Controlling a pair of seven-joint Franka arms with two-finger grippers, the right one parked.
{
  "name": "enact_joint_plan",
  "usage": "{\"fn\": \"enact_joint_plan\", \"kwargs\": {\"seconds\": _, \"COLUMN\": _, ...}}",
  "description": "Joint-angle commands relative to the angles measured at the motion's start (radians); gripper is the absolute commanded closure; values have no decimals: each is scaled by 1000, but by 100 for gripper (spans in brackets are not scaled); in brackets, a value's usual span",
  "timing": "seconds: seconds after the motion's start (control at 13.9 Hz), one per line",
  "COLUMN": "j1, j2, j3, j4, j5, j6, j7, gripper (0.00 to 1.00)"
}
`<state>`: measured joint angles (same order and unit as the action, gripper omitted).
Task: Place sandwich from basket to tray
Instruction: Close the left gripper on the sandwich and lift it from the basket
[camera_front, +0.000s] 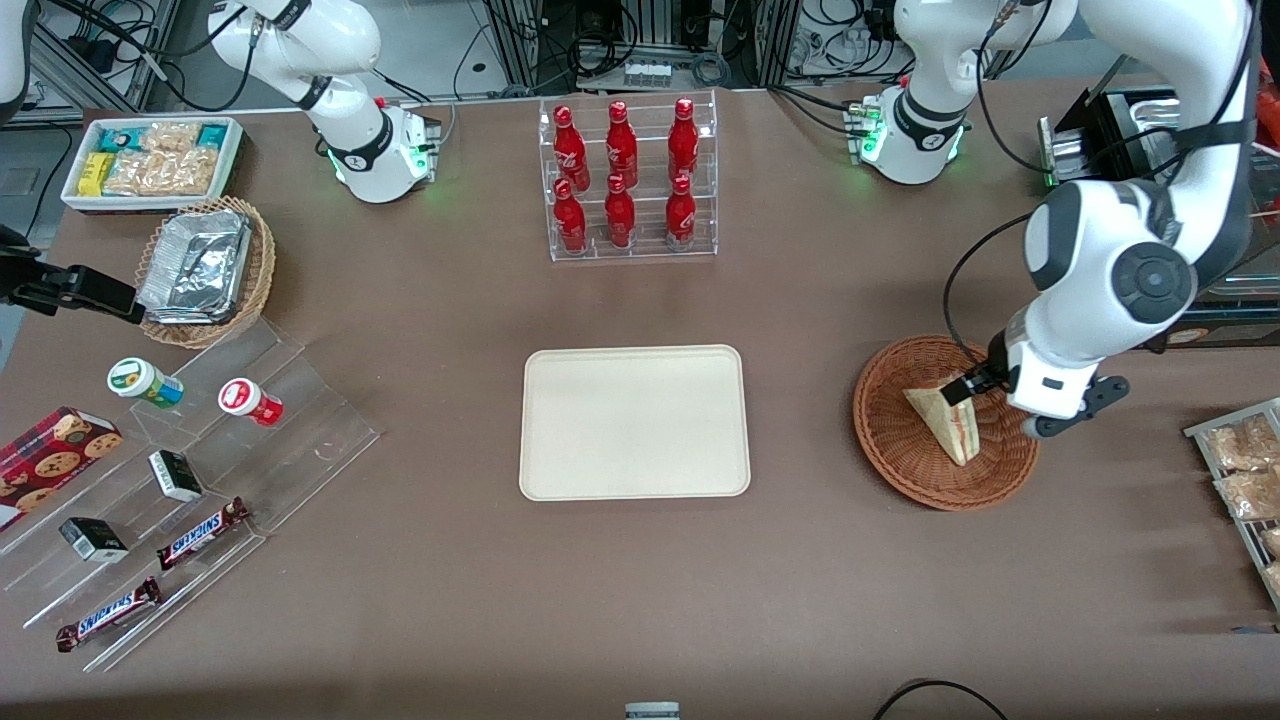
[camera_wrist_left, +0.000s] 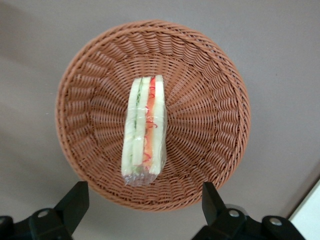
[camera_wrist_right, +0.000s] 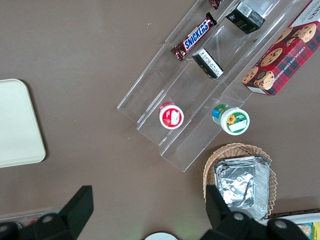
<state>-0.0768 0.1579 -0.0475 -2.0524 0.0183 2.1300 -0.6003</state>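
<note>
Sandwich (camera_front: 948, 420) lies inside the reddish-brown woven basket (camera_front: 900, 455), a wrapped triangular wedge resting on the basket's floor with its filling edge of red, green and white layers turned upward, as the left wrist view shows (camera_wrist_left: 144, 131). The basket (camera_wrist_left: 210, 125) sits on the brown table (camera_front: 640, 600) toward the working arm's end, well apart from the cream tray (camera_front: 634, 422), which lies flat near the middle of the table with nothing on it. The left arm's gripper (camera_front: 968, 388) hangs over the basket, above the sandwich and not touching it. Its two fingers (camera_wrist_left: 75, 202) stand spread wide, one to each side of the basket as the wrist camera sees them, with nothing held between them. Farther from the front camera than the tray stands a clear rack of red bottles (camera_front: 625, 175). Toward the parked arm's end are a tan wicker basket of foil trays (camera_front: 205, 270), a white tub of snack packets (camera_front: 150, 160) and a clear stepped stand (camera_front: 200, 480) carrying small cups, boxes and chocolate bars.
</note>
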Motion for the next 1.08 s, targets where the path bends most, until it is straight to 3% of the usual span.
{"fn": "enact_joint_plan", "kwargs": {"seconds": 0.0, "j1": -9, "j2": -2, "j3": 5, "j4": -80, "j5": 18, "j6": 100, "j7": -6, "gripper": 0}}
{"fn": "enact_joint_plan", "kwargs": {"seconds": 0.72, "j1": -1, "j2": 126, "j3": 12, "j4": -144, "j5": 58, "j6": 297, "j7": -4, "gripper": 0}}
{"fn": "enact_joint_plan", "kwargs": {"seconds": 0.79, "j1": 0, "j2": 133, "j3": 12, "j4": -144, "j5": 58, "j6": 300, "j7": -6, "gripper": 11}}
{"fn": "enact_joint_plan", "kwargs": {"seconds": 0.86, "j1": 0, "j2": 134, "j3": 12, "j4": -144, "j5": 58, "j6": 300, "j7": -7, "gripper": 45}}
{"fn": "enact_joint_plan", "kwargs": {"seconds": 0.94, "j1": 0, "j2": 129, "j3": 14, "j4": -146, "j5": 58, "j6": 297, "j7": -7, "gripper": 86}}
{"fn": "enact_joint_plan", "kwargs": {"seconds": 1.01, "j1": 5, "j2": 129, "j3": 14, "j4": -144, "j5": 58, "j6": 291, "j7": -6, "gripper": 100}}
